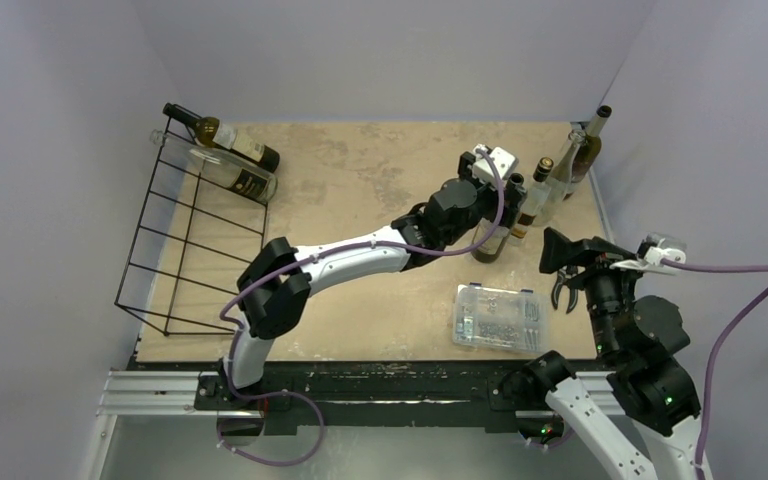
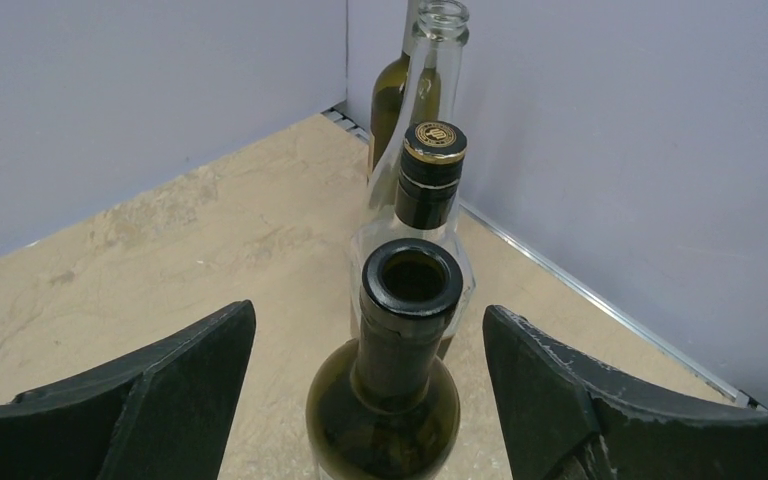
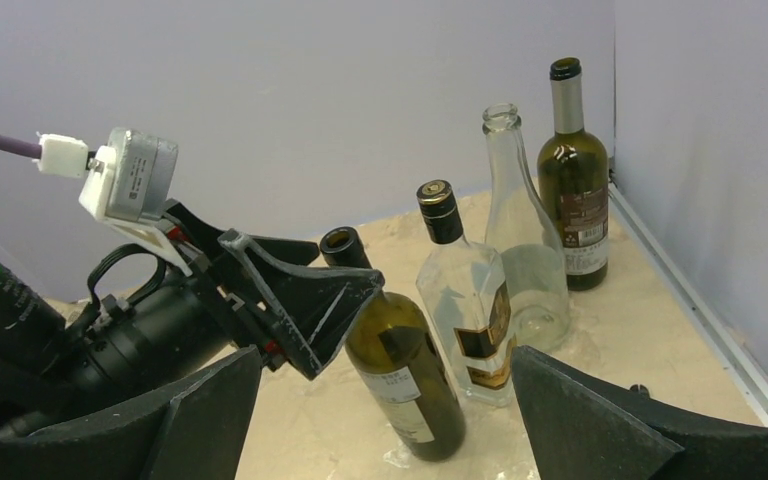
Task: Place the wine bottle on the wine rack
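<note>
A dark green wine bottle [image 1: 490,243] with an open mouth stands on the table at the right. My left gripper [image 1: 505,200] is open with a finger on each side of its neck [image 2: 410,300], a gap showing on both sides. The right wrist view shows the same bottle [image 3: 400,370] with a left finger [image 3: 300,300] beside its neck. The black wire wine rack [image 1: 175,250] stands at the far left, with two bottles [image 1: 230,140] lying at its far end. My right gripper [image 1: 560,295] is open and empty, near the right edge.
Three more bottles stand behind the green one toward the back right corner: a clear square one with a black cap [image 3: 465,310], a tall clear one [image 3: 525,260] and a dark green one [image 3: 572,190]. A clear plastic box [image 1: 498,317] lies near the front edge.
</note>
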Motion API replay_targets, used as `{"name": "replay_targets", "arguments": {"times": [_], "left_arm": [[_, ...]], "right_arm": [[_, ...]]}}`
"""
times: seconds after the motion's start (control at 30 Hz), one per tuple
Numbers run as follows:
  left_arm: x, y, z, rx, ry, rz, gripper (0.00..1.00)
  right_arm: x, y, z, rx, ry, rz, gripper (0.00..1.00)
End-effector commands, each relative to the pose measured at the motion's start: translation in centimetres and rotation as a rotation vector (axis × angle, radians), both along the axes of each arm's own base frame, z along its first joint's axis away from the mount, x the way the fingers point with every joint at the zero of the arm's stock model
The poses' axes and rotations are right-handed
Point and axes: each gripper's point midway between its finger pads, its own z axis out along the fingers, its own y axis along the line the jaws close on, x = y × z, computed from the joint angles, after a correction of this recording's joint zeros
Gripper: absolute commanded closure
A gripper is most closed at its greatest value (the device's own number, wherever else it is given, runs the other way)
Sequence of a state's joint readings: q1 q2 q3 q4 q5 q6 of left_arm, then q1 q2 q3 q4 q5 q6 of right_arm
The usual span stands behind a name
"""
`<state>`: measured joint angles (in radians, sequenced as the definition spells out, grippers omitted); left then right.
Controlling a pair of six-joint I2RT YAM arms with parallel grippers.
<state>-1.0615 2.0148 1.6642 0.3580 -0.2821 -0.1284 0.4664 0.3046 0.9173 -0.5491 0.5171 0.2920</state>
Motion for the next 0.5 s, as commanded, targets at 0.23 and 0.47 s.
{"name": "replay_targets", "arguments": {"times": [0.23, 0.47], "left_arm": [[1.6, -0.8, 2.1, -0.075, -0.047, 0.061, 0.30], [2.0, -1.1, 1.5, -0.070, -0.056, 0.071, 0.31]], "right_arm": [[0.3, 0.2, 1.1, -0.007, -0.051, 0.007, 0.01], [0.6, 0.5, 0.9, -0.016, -0.045, 0.015, 0.01]]}}
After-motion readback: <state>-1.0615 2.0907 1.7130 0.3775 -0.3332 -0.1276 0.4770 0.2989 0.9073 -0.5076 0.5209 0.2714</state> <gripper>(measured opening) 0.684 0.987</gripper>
